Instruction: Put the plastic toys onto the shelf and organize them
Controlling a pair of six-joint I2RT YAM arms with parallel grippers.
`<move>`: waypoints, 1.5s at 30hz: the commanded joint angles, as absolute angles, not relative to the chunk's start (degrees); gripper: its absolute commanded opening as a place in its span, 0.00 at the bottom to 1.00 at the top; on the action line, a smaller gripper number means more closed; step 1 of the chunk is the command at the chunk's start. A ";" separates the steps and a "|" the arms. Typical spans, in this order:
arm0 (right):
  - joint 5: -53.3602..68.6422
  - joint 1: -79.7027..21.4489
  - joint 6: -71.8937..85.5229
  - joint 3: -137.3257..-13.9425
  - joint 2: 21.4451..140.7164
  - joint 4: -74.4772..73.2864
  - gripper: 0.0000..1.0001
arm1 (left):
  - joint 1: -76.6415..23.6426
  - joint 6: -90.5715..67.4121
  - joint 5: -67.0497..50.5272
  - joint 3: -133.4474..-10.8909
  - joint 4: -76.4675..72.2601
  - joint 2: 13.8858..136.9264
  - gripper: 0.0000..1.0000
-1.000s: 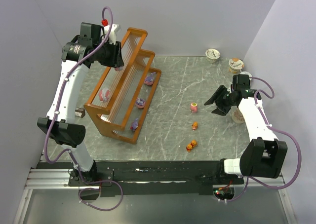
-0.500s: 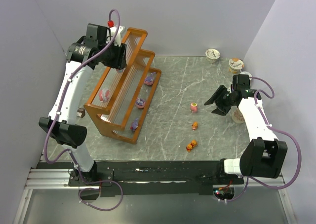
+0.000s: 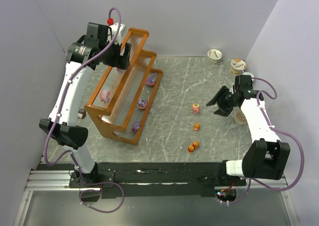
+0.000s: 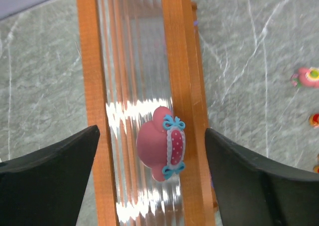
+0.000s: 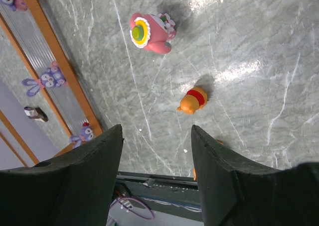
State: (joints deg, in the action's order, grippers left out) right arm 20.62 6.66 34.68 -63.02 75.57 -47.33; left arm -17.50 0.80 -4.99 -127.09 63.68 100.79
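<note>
Left gripper (image 3: 121,61) is hovering over the shelf (image 3: 109,126), fingers spread, gripping nothing. A pink toy (image 4: 162,144) is lying between them on a slatted tier, touching the rail (image 4: 182,61) at its 3 o'clock. Right gripper (image 5: 155,131) is hanging open above the table (image 5: 259,37), with a second pink toy (image 5: 149,33) at 12 o'clock and an orange toy (image 5: 192,100) nearer. Judgement: the toys are looking light, hard, slick and rounded. Pinch gently across the midbody.
</note>
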 commanded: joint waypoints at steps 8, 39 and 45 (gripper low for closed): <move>20.04 6.94 34.63 -64.42 75.06 -46.58 0.66 | -23.72 0.35 -3.43 -135.08 59.15 97.82 0.96; 0.09 11.51 41.31 -81.03 72.16 -62.83 0.66 | -52.38 -44.99 11.69 -127.88 35.42 120.32 0.95; -1.84 12.74 41.40 -81.92 69.79 -64.16 0.67 | -53.08 -47.90 11.86 -129.11 36.56 127.95 0.90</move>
